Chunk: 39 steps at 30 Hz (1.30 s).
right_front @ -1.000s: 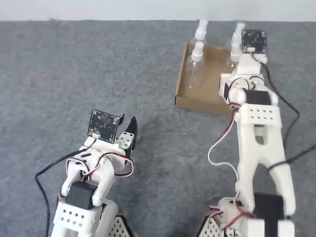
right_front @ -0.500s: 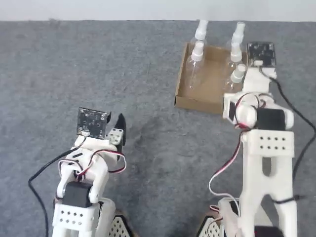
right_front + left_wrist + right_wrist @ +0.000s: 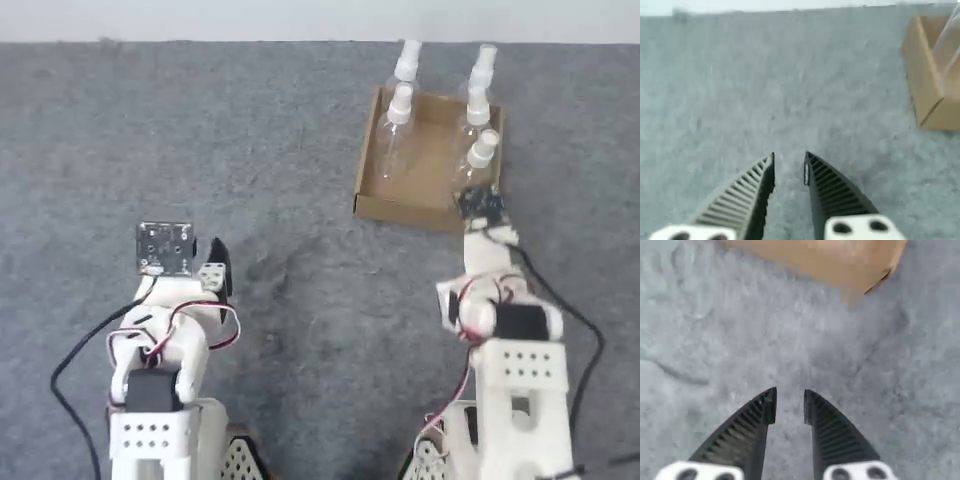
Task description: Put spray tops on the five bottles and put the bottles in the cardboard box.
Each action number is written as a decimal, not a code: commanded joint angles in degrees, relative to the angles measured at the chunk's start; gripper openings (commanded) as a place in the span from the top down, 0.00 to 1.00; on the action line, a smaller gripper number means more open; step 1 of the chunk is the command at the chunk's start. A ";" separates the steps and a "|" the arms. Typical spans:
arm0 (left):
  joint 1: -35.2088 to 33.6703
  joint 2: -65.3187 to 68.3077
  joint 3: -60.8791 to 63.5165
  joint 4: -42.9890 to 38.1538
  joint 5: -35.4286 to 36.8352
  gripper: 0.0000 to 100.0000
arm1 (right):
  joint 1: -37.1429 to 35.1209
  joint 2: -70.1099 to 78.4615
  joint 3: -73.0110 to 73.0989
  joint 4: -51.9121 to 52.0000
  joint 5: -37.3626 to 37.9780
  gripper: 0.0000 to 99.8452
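Pulled back toward six o'clock with left gripper [image 3: 789, 162] and right gripper [image 3: 789, 397] slightly apart and empty, leaving five bottles [image 3: 397, 135], spray tops [image 3: 401, 97] on, inside cardboard box [image 3: 366, 172] at one o'clock, so probably finished.

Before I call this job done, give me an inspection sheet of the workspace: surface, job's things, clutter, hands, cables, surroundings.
Surface: grey mat, slightly wrinkled near the middle.
Job's things: cardboard box at the far right; five bottles stand in it, each with a spray top on.
Clutter: nothing seen.
Hands: left hand and right hand are over the mat, fingers narrowly apart, holding nothing; the right hand is just short of the box.
Cables: black cable loops at the near left; second black cable at the near right; both lie apart from the box.
Surroundings: white wall beyond the mat.
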 commanded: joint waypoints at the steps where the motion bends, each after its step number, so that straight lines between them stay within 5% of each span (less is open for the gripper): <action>1: -0.35 -1.05 -0.04 -1.93 -0.26 0.92 | 0.75 -7.60 3.87 -1.36 1.32 0.97; 13: -0.35 -1.05 0.40 -1.85 0.00 0.92 | 0.66 -32.22 21.54 -1.36 1.32 0.97; 19: -3.16 -1.05 1.27 -1.93 6.86 0.92 | 0.84 -47.43 30.15 -1.36 1.32 0.97; 34: -6.24 -0.44 12.88 -18.64 6.86 0.92 | 0.57 -45.23 31.91 -0.75 1.32 0.97; 39: -6.33 -0.79 12.79 -13.80 6.86 0.92 | 0.57 -45.23 31.91 -0.75 1.32 0.97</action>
